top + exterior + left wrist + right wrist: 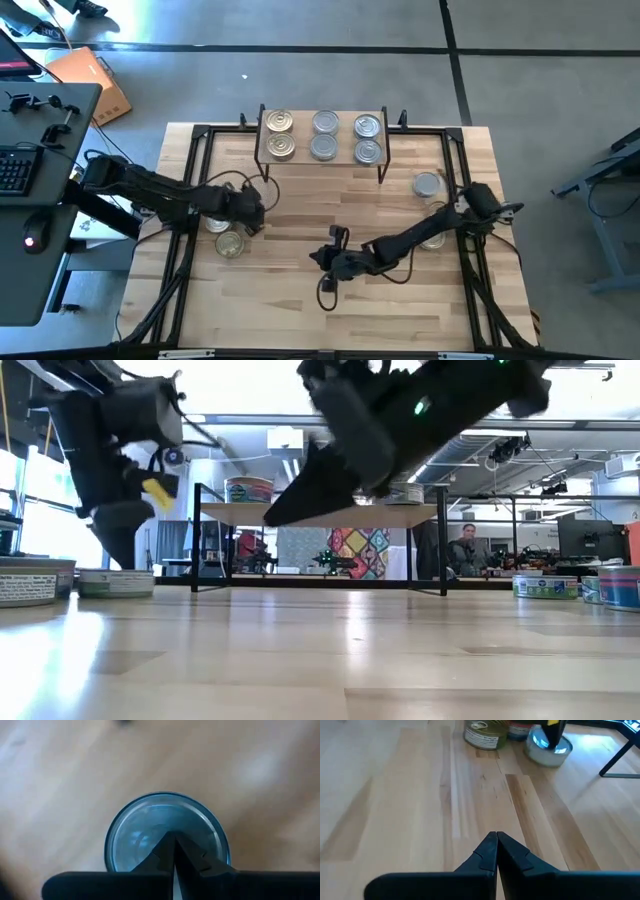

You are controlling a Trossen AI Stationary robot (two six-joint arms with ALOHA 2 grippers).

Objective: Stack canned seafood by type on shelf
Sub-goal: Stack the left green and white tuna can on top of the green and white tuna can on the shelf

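Observation:
The shelf (322, 150) stands at the table's far edge with several tins of canned seafood (323, 135) on its wooden top. On the tabletop at the left sit a silvery-lidded tin (217, 224) and a gold-lidded tin (230, 243). My left gripper (228, 215) is shut and points steeply down over the silvery tin (167, 832). My right gripper (320, 262) is shut, slants down toward the left tins and hangs above bare table (495, 837). Three more tins rest at the right (427, 184), (432, 238), the nearest one partly under my right arm. My left gripper has its shut fingertips (170, 845) over the middle of the silvery tin's lid (145, 830), coming from above. Whether they touch the lid I cannot tell. The tin stands upright on the table.
The black frame rails (190, 190) run along the table's left and right sides. Open tabletop (300, 310) lies in the near middle. A desk with a keyboard (15, 165) stands left of the table. In the low view a person (465, 550) sits far behind.

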